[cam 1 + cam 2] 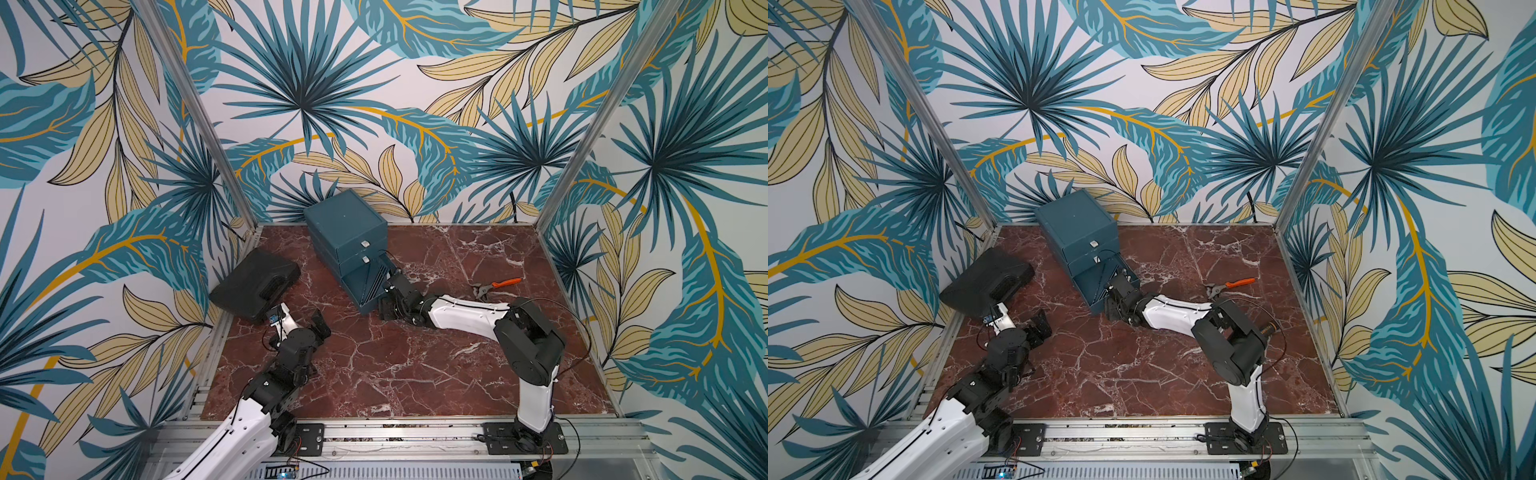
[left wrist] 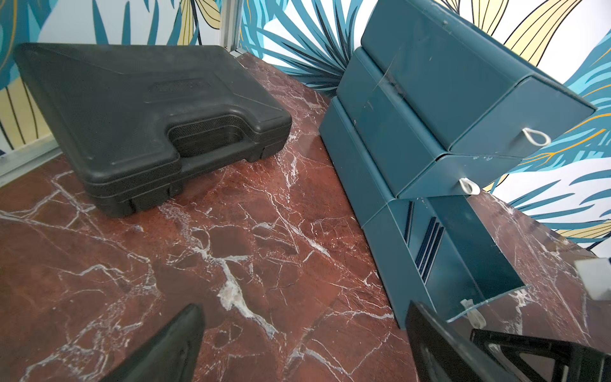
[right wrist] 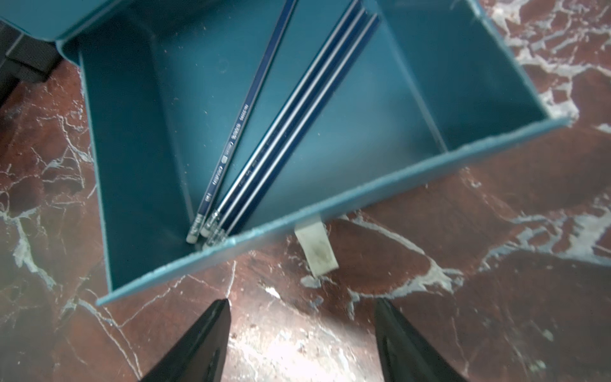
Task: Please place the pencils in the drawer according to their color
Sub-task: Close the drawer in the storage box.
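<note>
We see the right gripper (image 3: 301, 302) part-open and empty just before the drawer (image 3: 380, 139) pull tab (image 3: 316, 246), the left gripper (image 2: 304, 307) spread wide over the bench (image 2: 231, 264), holding nothing.

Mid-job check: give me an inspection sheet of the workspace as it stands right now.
Surface: red marble table, white veins; nothing spilled seen.
Job's things: teal chest, bottom drawer pulled out, dark blue pencils inside; upper two shut.
Clutter: black case near the left arm; orange-handled pliers near the right arm.
Grippers: left gripper open, empty, by the case; right gripper open, empty, before the drawer front.
Cables: black cable loops over the right arm.
Surroundings: leaf-print walls, aluminium posts.
</note>
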`<action>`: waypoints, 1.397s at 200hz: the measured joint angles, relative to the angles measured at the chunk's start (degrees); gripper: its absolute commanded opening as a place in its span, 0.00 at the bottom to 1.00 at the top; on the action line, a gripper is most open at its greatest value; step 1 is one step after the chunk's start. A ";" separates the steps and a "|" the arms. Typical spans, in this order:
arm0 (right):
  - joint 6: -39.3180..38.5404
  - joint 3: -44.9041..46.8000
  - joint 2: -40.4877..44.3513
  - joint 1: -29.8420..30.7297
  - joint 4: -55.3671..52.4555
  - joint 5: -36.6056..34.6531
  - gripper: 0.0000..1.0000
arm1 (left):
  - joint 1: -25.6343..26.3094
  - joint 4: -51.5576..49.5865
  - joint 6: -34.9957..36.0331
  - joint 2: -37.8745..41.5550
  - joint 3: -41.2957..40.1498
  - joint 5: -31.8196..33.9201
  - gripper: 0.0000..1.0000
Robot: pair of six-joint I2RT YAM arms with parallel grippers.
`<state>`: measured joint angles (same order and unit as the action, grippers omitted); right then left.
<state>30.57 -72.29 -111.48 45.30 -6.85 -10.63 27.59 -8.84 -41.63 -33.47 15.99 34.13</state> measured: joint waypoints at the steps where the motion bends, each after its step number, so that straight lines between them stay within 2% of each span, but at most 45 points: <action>1: 0.00 -0.04 -0.04 0.00 0.02 0.00 0.72 | 0.00 0.02 0.00 0.00 0.00 0.00 1.00; 31: -0.20 -0.28 -0.92 -0.59 0.63 0.24 0.71 | -0.02 0.13 0.00 0.00 0.00 0.02 1.00; 76: -0.24 -0.28 -1.38 -1.66 1.46 1.79 0.54 | -0.07 0.90 -0.24 -0.07 -0.46 0.20 1.00; 116: -0.44 -0.59 -2.69 -1.97 2.73 2.93 0.51 | -0.07 1.95 -0.44 -1.36 -1.09 0.17 1.00; 146: -0.59 -1.03 -4.00 -2.40 2.84 3.85 0.44 | -0.11 2.89 -0.44 -2.60 -1.09 0.15 1.00; 279: -0.76 -7.37 -6.97 -3.85 5.01 5.38 0.43 | -0.55 4.22 -0.44 -4.04 -1.09 -0.31 1.00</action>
<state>29.80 -79.66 -118.45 41.45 -1.85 -5.26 27.05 -4.62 -42.06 -37.52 14.90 33.82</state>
